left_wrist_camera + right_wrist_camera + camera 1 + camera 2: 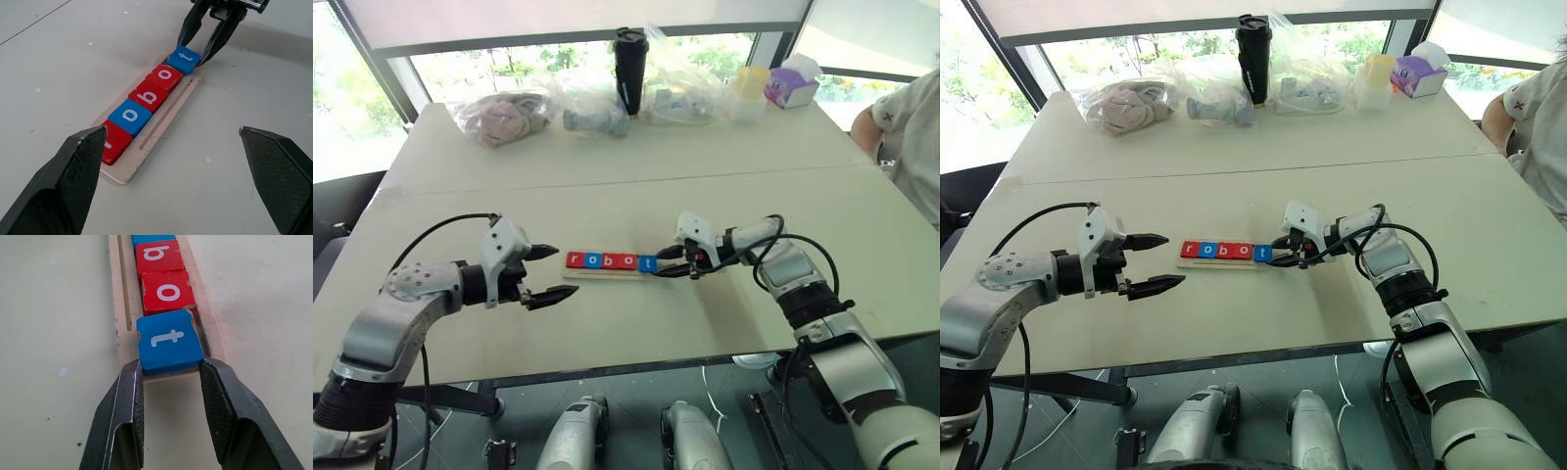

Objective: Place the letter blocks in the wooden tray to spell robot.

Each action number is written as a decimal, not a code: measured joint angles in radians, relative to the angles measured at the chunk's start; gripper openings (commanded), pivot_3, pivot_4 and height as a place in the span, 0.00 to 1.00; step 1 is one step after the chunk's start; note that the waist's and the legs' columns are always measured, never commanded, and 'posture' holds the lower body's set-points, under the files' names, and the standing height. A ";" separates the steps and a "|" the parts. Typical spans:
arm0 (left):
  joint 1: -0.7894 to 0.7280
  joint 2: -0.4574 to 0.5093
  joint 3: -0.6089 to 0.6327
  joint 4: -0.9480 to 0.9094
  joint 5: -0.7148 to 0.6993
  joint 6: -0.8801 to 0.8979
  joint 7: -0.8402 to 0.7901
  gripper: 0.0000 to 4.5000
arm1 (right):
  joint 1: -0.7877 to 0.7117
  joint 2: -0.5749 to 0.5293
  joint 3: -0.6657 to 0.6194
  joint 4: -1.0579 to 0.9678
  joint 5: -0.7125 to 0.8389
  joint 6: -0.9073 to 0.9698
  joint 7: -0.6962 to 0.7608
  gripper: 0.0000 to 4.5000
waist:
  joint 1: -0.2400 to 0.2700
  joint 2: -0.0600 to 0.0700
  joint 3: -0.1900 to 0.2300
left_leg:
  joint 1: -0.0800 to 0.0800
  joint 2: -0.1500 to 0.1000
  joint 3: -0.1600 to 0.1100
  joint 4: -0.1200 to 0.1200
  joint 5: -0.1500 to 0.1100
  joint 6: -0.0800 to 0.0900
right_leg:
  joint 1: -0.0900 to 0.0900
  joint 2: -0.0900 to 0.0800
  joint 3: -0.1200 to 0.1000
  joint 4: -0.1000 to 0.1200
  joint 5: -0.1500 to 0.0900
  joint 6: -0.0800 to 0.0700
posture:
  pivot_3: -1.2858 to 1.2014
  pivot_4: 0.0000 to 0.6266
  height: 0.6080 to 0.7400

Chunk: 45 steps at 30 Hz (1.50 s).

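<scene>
Five letter blocks lie in a row in the wooden tray [607, 274] and read r, o, b, o, t. From the left they are a red r [574, 259], a blue o [594, 260], a red b [611, 260], a red o [628, 261] and a blue t [647, 263]. My right gripper [661, 263] reaches in from the tray's right end and is shut on the t block [168, 340], one finger [128, 396] on each side. My left gripper [563, 271] hovers just left of the tray, open and holding nothing.
Along the table's far edge stand clear plastic bags [504, 113], a black tumbler [629, 69], a yellow cup [750, 86] and a purple tissue box [790, 86]. A person [913, 127] sits at the far right. Bare tabletop surrounds the tray.
</scene>
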 measured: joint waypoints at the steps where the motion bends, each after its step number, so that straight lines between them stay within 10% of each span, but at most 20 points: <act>1: 0.000 -0.001 0.000 0.000 0.000 0.000 0.000 1.00 | 0.000 0.002 0.000 0.000 0.000 0.000 -0.003 0.24 | 0.000 0.000 0.000 | 0.000 0.000 0.000 0.000 0.000 0.000 | 0.000 0.000 0.000 0.000 0.000 0.000 | 0.52 0.24 1.00; 5: 0.000 -0.004 -0.001 0.000 0.004 -0.001 0.001 1.00 | 0.000 0.008 0.000 0.000 -0.001 0.000 -0.008 0.24 | 0.000 0.000 0.000 | 0.000 0.000 0.000 0.000 0.000 0.000 | 0.000 0.000 0.000 0.000 0.000 0.000 | 0.52 0.24 1.00; 12: 0.001 -0.011 -0.002 0.000 0.011 -0.001 0.003 1.00 | -0.001 0.029 0.000 0.001 -0.002 0.004 -0.018 0.99 | 0.000 0.000 0.000 | 0.000 0.000 0.000 0.000 0.000 0.000 | 0.000 0.000 0.000 0.000 0.000 0.000 | 0.52 0.24 1.00; 45: 0.010 -0.034 -0.013 0.008 0.018 -0.020 0.020 1.00 | -0.056 0.021 -0.025 0.151 -0.080 -0.233 -0.170 0.99 | -0.001 0.000 0.000 | 0.001 0.000 0.000 0.000 0.000 -0.001 | 0.000 0.000 0.000 0.001 0.001 0.000 | 0.52 0.24 1.00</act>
